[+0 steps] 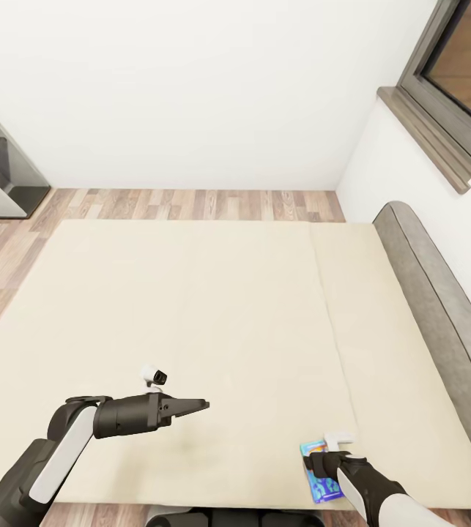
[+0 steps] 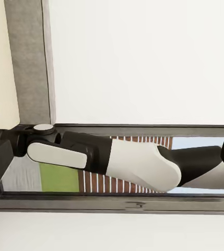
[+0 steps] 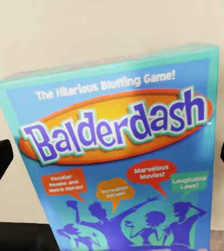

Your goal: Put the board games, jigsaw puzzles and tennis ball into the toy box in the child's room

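Right claw over blue game box at the bed's near edge.
Small blue printed Balderdash game box (image 3: 114, 151) lies flat on the plain beige mattress of the bed (image 1: 213, 315), near the grey headboard (image 1: 440, 293). Right claw (image 1: 321, 462) stands wide, fingers either side of it. Left claw (image 1: 195, 406) hovers mid-mattress, wide open, holding nothing.

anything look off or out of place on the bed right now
Nothing looks damaged or spilled. The blue Balderdash board game box lies flat at the near edge of the beige mattress, under the right gripper, whose fingers sit on either side of it.
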### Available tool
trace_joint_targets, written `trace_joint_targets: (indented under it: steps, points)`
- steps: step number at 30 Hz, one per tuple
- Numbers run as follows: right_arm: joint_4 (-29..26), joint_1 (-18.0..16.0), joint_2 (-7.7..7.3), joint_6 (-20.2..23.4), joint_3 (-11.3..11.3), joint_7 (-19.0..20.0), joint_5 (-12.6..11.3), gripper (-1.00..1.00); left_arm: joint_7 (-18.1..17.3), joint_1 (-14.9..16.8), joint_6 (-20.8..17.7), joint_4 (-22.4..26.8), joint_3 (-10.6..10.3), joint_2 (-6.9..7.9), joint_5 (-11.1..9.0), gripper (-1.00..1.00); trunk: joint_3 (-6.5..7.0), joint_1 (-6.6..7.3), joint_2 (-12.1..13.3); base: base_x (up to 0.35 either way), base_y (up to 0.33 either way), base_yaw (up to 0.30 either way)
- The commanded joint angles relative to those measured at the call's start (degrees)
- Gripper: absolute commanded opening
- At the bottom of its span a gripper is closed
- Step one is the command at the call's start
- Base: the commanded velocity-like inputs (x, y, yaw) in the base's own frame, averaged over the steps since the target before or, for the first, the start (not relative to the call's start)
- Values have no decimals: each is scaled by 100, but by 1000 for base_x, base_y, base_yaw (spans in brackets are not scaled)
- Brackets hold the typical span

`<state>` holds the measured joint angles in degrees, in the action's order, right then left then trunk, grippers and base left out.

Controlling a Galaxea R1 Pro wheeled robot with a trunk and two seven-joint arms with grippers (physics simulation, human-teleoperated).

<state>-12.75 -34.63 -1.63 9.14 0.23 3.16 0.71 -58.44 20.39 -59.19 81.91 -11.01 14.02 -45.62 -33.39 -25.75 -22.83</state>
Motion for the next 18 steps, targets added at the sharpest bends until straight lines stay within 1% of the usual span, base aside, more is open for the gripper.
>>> trace_joint_targets:
  steps: [1, 12, 14, 15, 17, 18]
  points:
    - [-12, 0, -2, 35, 0, 18, 8, 100, -10, 5, -22, 0, -6, 4, -7, 100, -5, -3, -8, 0, 0, 0]
    - [-15, 0, -21, 41, 1, 33, 8, 100, -13, 3, -22, 0, -2, 8, -8, 100, 0, -3, -8, 0, 0, 0]
    - [-12, -5, -72, 63, 3, 41, 7, 100, -21, 4, -22, -2, 1, 14, -9, 100, 0, -3, -8, 0, 0, 0]
    - [-10, -9, -122, 71, 0, 69, 4, 100, -22, 5, -22, -4, 2, 17, -9, 100, 0, -3, -8, 0, 0, 0]
    - [-9, -14, -229, 81, -3, 216, 0, 100, -22, 5, -22, -7, 2, 18, -9, 100, 0, -3, -8, 0, 0, 0]
    - [-9, -15, -257, 82, -3, 285, -2, 100, -22, 5, -22, -7, 2, 17, -9, 100, 0, -3, -8, 0, 0, 0]
